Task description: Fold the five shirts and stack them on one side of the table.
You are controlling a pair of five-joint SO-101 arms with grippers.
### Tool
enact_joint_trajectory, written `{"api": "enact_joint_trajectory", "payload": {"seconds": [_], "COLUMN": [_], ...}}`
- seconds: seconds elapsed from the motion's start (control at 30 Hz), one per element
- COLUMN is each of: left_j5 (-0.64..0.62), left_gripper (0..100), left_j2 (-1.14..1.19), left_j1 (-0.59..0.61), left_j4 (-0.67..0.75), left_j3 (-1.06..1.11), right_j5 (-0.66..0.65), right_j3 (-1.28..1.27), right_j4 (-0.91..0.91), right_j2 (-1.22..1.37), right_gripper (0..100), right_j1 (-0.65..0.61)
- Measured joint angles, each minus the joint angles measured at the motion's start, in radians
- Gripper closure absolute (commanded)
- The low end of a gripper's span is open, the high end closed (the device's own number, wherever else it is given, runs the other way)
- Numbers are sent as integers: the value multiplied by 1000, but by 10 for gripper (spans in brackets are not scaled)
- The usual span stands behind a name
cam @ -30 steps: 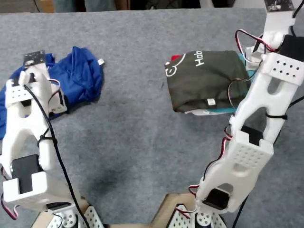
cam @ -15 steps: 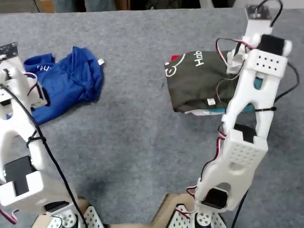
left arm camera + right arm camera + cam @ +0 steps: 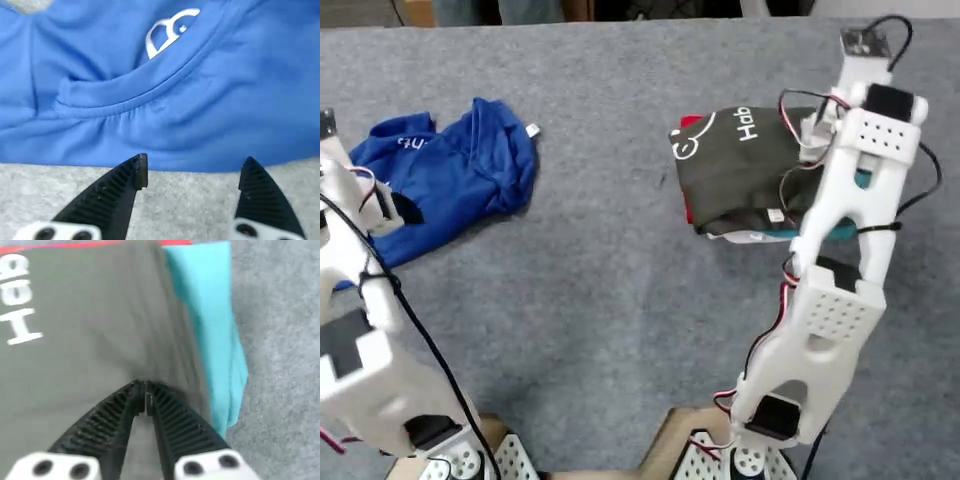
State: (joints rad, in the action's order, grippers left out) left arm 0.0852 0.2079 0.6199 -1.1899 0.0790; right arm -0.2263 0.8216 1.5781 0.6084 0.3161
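Note:
A crumpled blue shirt (image 3: 460,175) lies at the table's left. In the left wrist view its collar and hem (image 3: 165,100) sit just past my left gripper (image 3: 195,167), which is open, with bare grey table between the fingers. On the right is a folded stack with a dark grey shirt (image 3: 740,170) on top. Red (image 3: 692,123), white and teal (image 3: 770,236) layers peek out beneath it. My right gripper (image 3: 146,390) is shut, its tips pinched on the dark grey shirt (image 3: 75,340) next to the teal shirt (image 3: 215,315).
The table is covered in grey felt (image 3: 620,280), with open room between the blue shirt and the stack. The right arm (image 3: 860,170) leans over the stack's right side. Both arm bases stand at the near edge.
The left arm has drawn back leftward off the blue shirt, uncovering its left part. The right arm shifted over the stack, and the dark grey top shirt slid slightly to the right.

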Motion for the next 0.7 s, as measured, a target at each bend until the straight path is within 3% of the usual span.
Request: {"api": "enact_joint_trajectory", "payload": {"seconds": [0.1,0.3,0.47,0.6,0.7], "left_j5": [-60,-216,-175,-97,-28], "left_gripper": [738,984,972,973,973], "left_j2": [153,489,654,652,574], "left_j1": [-3,-44,-55,-58,-58], "left_j4": [-69,-313,-505,-545,-546], "left_j3": [-107,-497,-784,-784,-663], "right_j5": [0,0,0,-25,-48], "right_j3": [117,331,437,497,526], "right_j4": [81,172,176,178,181], "right_j2": [-35,-49,-49,-49,-49], "right_gripper": [984,984,984,984,984], "right_j1": [-38,-97,-95,-100,-114]}}
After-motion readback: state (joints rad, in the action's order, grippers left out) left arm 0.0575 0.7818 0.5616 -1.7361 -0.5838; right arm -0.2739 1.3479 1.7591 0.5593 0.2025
